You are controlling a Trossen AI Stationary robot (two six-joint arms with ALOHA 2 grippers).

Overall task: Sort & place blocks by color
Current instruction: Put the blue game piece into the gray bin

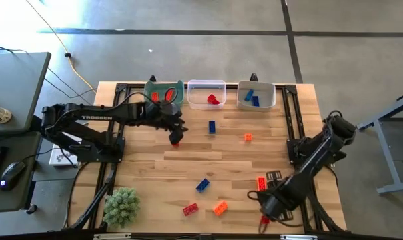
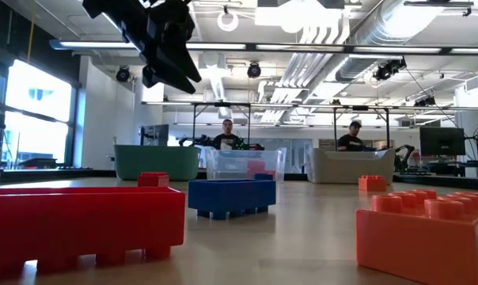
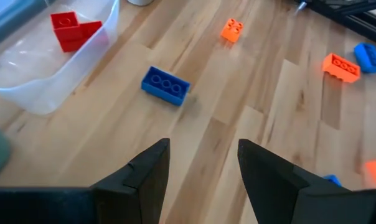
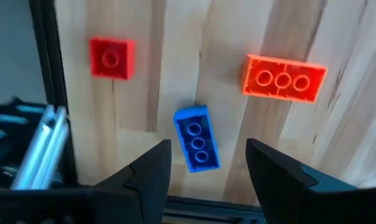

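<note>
Seen from above, with the bins at 12 o'clock, the left arm [image 1: 95, 119] reaches in from 9 o'clock. Its left jaws hang over a red block [image 1: 176, 141] that sits on the counter [image 1: 148, 170] at about 10 o'clock from the middle. The level view puts those jaws well above the wood, with the block resting free on the surface below. They are released: the wrist camera shows both fingers [image 3: 144, 171] spread with only bare planks between them.

The step in hand looks like picking up this red block. To do it well, the jaws should come straight down with the block centred in the gap and close across its flat sides rather than a corner. After a clean lift it goes toward 1 o'clock, to the clear bin [image 1: 206, 83] that already holds red pieces. A blue block [image 1: 211, 126] lies near that route at 3 o'clock of the red one, so the carry should pass above it.

The right arm [image 1: 315, 157] is moving at 5 o'clock near the counter's edge, its right jaws also released and empty. Another blue block [image 4: 197, 138] lies just ahead of their gap. A small red block [image 4: 111, 58] and an orange block [image 4: 284, 78] sit beyond it on either side, apart from it.
</note>
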